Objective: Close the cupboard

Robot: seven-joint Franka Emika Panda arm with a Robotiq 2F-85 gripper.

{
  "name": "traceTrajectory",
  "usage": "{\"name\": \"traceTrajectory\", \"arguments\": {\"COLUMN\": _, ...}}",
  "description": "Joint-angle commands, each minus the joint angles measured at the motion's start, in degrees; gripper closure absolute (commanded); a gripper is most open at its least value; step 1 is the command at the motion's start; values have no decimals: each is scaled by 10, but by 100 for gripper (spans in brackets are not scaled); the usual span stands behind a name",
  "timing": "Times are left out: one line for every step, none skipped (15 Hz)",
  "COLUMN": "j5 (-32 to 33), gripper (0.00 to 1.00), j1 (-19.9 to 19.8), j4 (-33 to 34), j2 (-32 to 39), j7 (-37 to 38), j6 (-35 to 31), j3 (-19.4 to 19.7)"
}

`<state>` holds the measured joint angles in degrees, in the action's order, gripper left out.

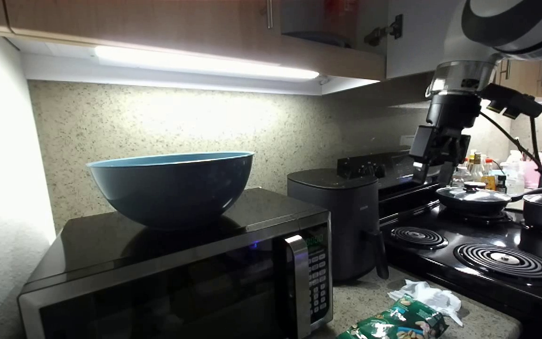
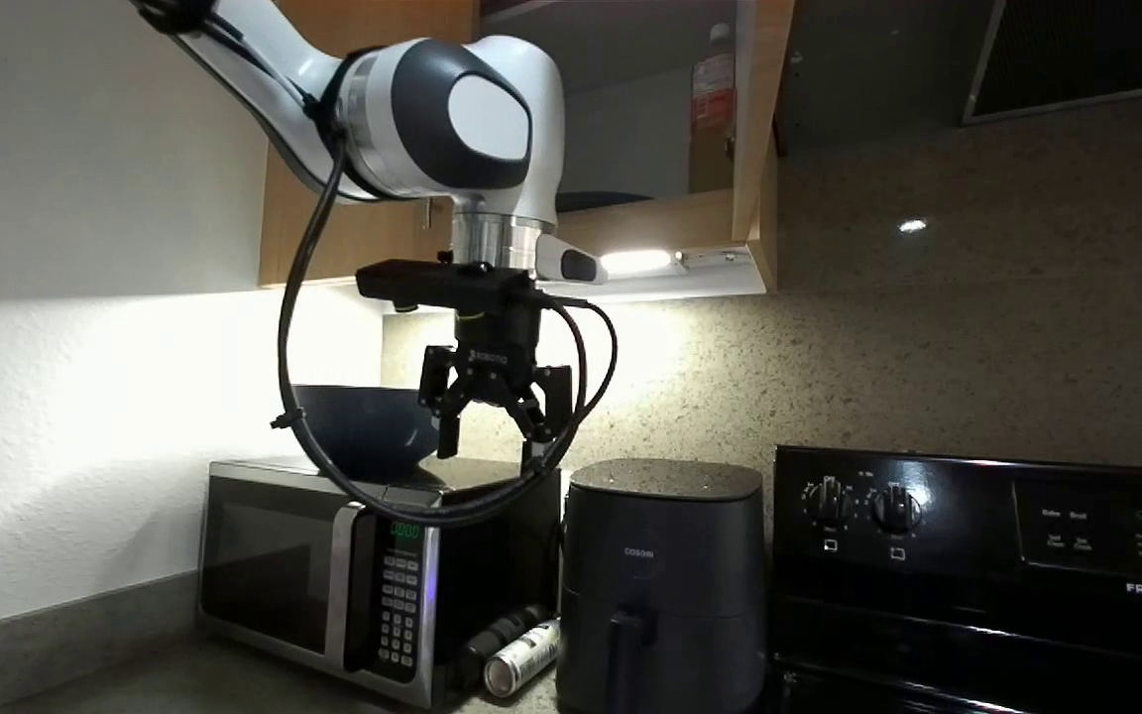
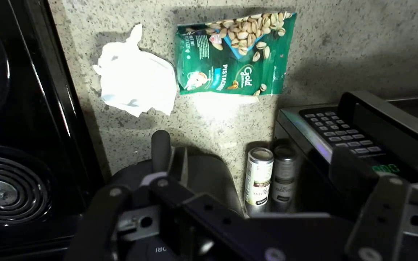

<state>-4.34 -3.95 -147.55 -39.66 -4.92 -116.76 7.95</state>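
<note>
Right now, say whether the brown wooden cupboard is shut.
No: one flat door of the cupboard stands open, its dark hinge exposed.

The cupboard (image 1: 172, 28) is brown, bowl (image 1: 172, 193) blue, pistachio bag (image 3: 234, 56) green, countertop (image 3: 325, 36) speckled.

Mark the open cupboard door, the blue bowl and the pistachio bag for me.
Open cupboard door (image 1: 413, 51): in an exterior view, pale inner face.
Blue bowl (image 1: 177, 194): in an exterior view, outer wall.
Pistachio bag (image 3: 234, 56): in the wrist view, printed front.

White arm (image 2: 376, 129) with dark grey patches (image 2: 422, 109), black cable (image 2: 285, 332), black jointed fingers (image 2: 448, 436)
</note>
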Motion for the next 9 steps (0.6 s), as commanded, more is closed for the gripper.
{"name": "traceTrajectory", "arguments": {"j5": -2, "gripper": 0, "j1": -3, "j4": -6, "j2": -11, "j7": 1, "j6": 0, "j3": -2}}
{"name": "traceTrajectory", "arguments": {"j5": -2, "gripper": 0, "j1": -3, "j4": -11, "j2": -16, "j7": 4, "j6": -2, "j3": -2}}
{"name": "traceTrajectory", "arguments": {"j5": -2, "gripper": 0, "j1": -3, "j4": -12, "j2": -18, "j7": 5, "j6": -3, "j3": -2}}
{"name": "traceTrajectory", "arguments": {"j5": -2, "gripper": 0, "j1": -3, "j4": -15, "j2": -22, "j7": 2, "j6": -8, "j3": -2}}
{"name": "traceTrajectory", "arguments": {"j5": -17, "gripper": 0, "j1": -3, "j4": -24, "j2": -51, "j7": -2, "j6": -31, "j3": 9}}
{"name": "traceTrajectory", "arguments": {"j5": -25, "gripper": 0, "j1": -4, "j4": -26, "j2": -65, "j7": 0, "j6": -39, "j3": 16}}
{"name": "traceTrajectory", "arguments": {"j5": -30, "gripper": 0, "j1": -13, "j4": -30, "j2": -95, "j7": 0, "j6": -38, "j3": 29}}
{"name": "traceTrajectory", "arguments": {"j5": -34, "gripper": 0, "j1": -19, "j4": -32, "j2": -113, "j7": 3, "j6": -38, "j3": 36}}
{"name": "traceTrajectory", "arguments": {"j5": -32, "gripper": 0, "j1": -34, "j4": -34, "j2": -140, "j7": 8, "j6": -27, "j3": 47}}
